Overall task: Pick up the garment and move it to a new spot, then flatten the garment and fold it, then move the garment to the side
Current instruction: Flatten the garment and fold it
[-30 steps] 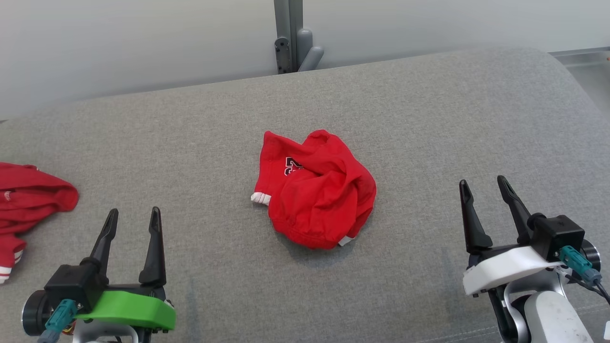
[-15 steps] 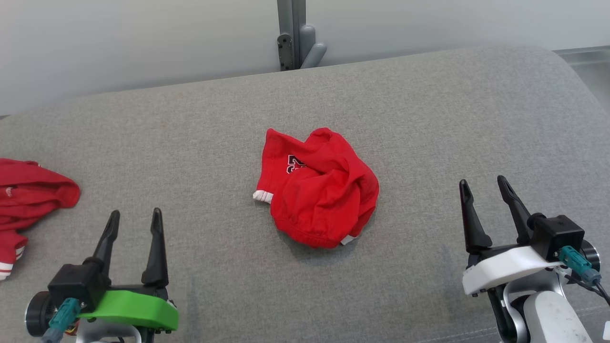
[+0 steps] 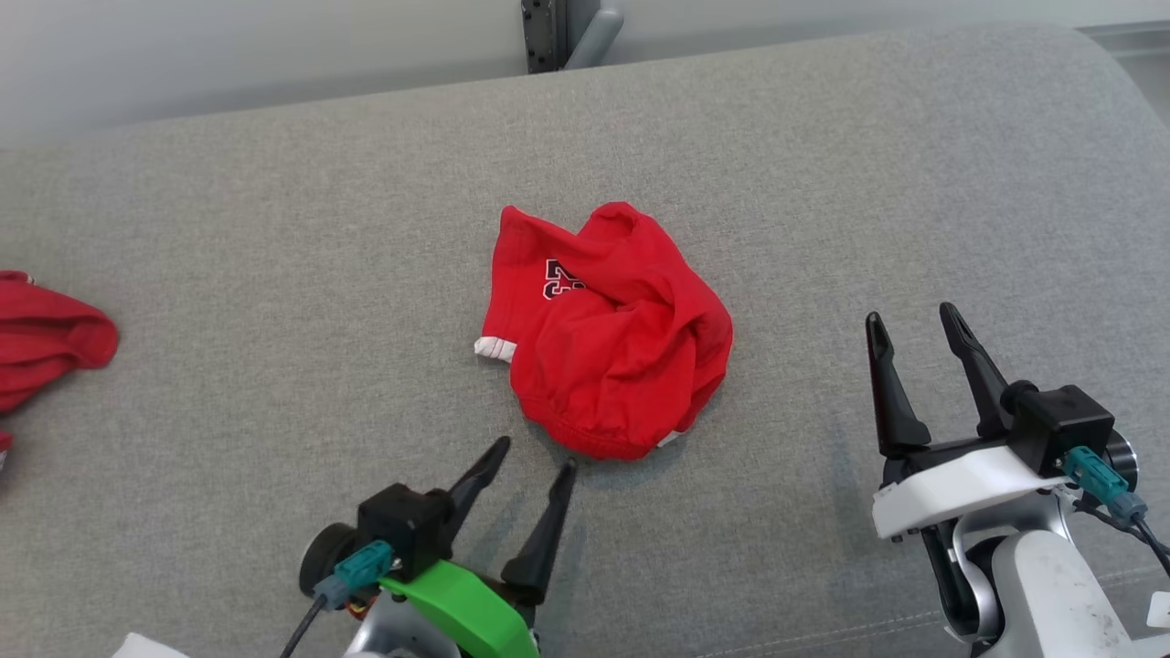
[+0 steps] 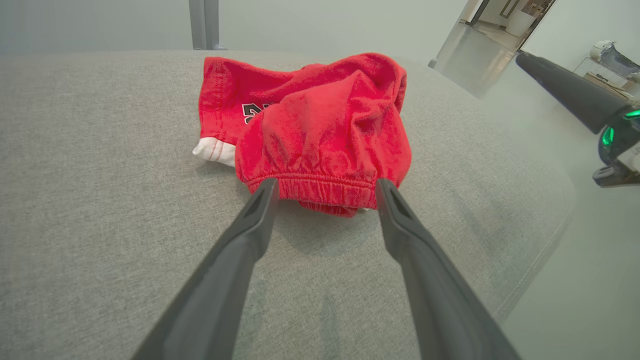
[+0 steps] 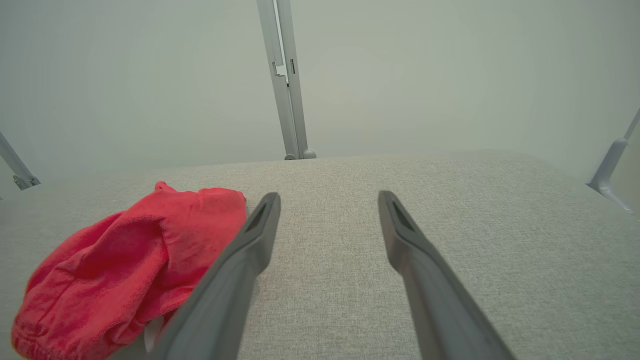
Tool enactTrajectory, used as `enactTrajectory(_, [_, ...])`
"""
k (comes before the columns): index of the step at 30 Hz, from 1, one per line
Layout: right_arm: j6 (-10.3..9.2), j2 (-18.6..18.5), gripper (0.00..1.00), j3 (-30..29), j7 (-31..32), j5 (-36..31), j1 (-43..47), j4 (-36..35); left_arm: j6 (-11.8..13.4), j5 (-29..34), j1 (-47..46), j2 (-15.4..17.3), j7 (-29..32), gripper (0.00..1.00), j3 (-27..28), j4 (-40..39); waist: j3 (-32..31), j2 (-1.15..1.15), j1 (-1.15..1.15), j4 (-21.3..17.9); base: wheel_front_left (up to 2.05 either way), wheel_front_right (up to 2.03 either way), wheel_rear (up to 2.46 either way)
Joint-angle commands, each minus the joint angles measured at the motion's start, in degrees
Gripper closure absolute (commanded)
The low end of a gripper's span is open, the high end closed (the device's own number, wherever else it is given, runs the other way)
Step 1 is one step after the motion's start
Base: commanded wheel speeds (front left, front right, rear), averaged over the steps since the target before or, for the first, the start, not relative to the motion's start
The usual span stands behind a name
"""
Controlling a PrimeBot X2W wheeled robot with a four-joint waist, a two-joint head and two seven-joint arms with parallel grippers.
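The garment (image 3: 608,334) is a crumpled red piece with a dark printed mark and white trim, lying in a heap at the middle of the grey padded surface (image 3: 274,274). My left gripper (image 3: 535,454) stands open just short of its near edge, fingers pointing at it. Through the left wrist camera the garment (image 4: 320,125) shows its elastic hem between the open fingertips of the left gripper (image 4: 325,186). My right gripper (image 3: 909,320) is open at the lower right, well clear of the cloth. The right wrist camera has the garment (image 5: 120,270) to the left of the right gripper (image 5: 327,197).
Another red cloth (image 3: 46,343) lies at the left edge of the padded surface. A grey metal post (image 3: 548,32) rises behind the far edge. The surface rounds off at the right (image 3: 1124,110).
My left arm has swung rightward and down, bringing its open gripper up to the garment's near edge. The head camera has tipped down a little. The right gripper holds its place.
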Motion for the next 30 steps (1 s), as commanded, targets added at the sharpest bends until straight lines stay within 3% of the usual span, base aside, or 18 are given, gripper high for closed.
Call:
enactTrajectory(1, [-0.01,0.0,0.00,0.2,-0.4,0.1,-0.8,0.0,-0.7,-0.6,-1.3,-0.6,0.4,0.00,-0.9,0.6,2.3,0.00,0.00,-0.6,0.00,0.00,0.00])
enactTrajectory(10, [0.00,0.3,0.00,1.0,-1.6,0.7,-3.4,1.1,-3.0,-3.9,-4.7,-3.9,0.7,0.00,-3.5,7.8,6.3,0.00,0.00,-3.4,0.00,0.00,0.00])
enactTrajectory(17, [0.00,0.4,0.00,0.6,-2.5,1.0,-4.0,2.3,-4.0,-5.8,-6.7,-4.6,-4.2,0.00,-2.9,8.1,7.1,0.00,0.00,-4.3,0.00,0.00,0.00])
enactTrajectory(18, [0.00,0.5,0.00,0.6,-2.7,1.0,-4.1,2.4,-4.1,-5.7,-6.9,-4.3,-4.9,0.04,-2.9,7.7,7.1,0.00,0.00,-4.3,0.00,0.00,0.00])
enactTrajectory(19, [0.00,0.5,0.00,0.5,-2.7,1.1,-4.2,2.5,-4.2,-5.3,-7.1,-4.0,-5.9,0.53,-2.8,6.9,7.1,0.00,0.00,-4.3,0.00,0.00,0.00])
enactTrajectory(20, [-0.01,0.5,0.00,0.5,-2.6,1.0,-4.2,2.7,-4.2,-5.0,-7.2,-3.8,-6.8,0.96,-2.6,5.9,7.0,0.00,0.00,-4.3,0.00,0.00,0.00])
enactTrajectory(21, [0.00,0.5,0.00,0.4,-2.8,1.1,-4.2,2.8,-4.2,-4.2,-7.4,-3.3,-7.4,1.00,-2.6,5.1,6.8,0.00,0.00,-4.2,0.00,0.00,0.00])
enactTrajectory(30, [0.00,0.6,0.00,0.7,-3.7,2.5,-4.6,4.0,-2.3,1.1,-11.3,1.1,-6.1,1.00,-1.9,-6.2,4.7,0.00,0.00,-3.2,0.00,0.00,0.00])
